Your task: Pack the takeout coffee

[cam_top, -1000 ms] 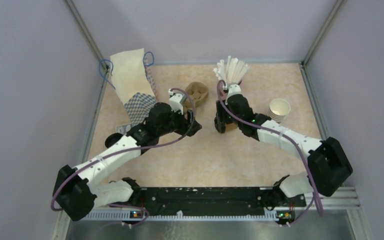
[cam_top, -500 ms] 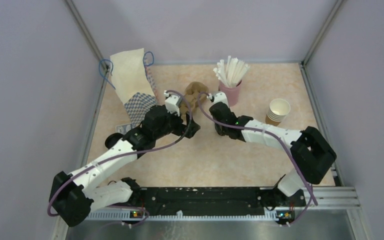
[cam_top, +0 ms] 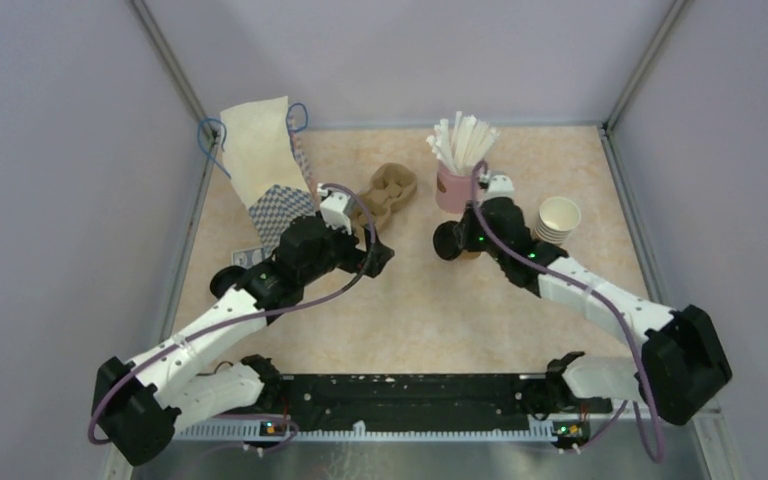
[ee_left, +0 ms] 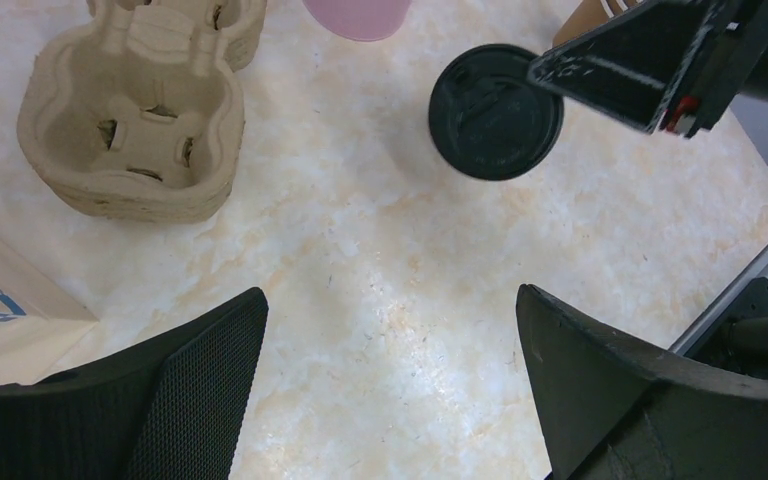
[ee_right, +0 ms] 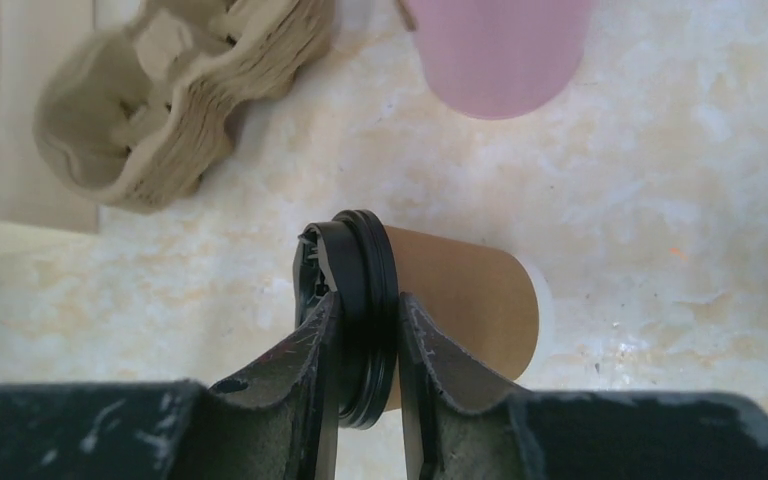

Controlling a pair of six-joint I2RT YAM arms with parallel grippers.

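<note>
Right tool (ee_right: 365, 305): clenched on the round black plastic lid (ee_right: 360, 240) of the small brown kraft paper takeout coffee cup (ee_right: 460, 300). One finger sat on each side of the lid's rim, and neither was on the paper wall.

Cup's place: over the pale marbled tabletop (cam_top: 440, 310), just in front of the pink cup stuffed with white straws (cam_top: 453, 185) and to the right of the beige moulded-pulp cup carrier (ee_left: 130, 120). It looked tipped, lid toward the left arm. Whether it rested on the tabletop or hung clear could not be told.

Left tool (ee_left: 388, 300): released, jaws spread wide over bare tabletop near the carrier, holding nothing.

Biggest worry: the lid popping off. With the hold on plastic alone, the cup's weight could pull the paper body free and spill it.

Second worry: a swing. A thin pinch on a round rim could let the cup pivot between the fingers on any quick move.

Neighbours: the straws stood just beside the right wrist, and the stack of lidless brown paper cups (cam_top: 557, 222) was near its forearm. A careless sweep could scatter either.

Destination: the tall white paper bag with a blue checked panel (cam_top: 260, 160) looked soft, so a cup catching its edge could fold or topple it.

Traffic: the left arm sat between cup and bag, so a collision was possible.
</note>
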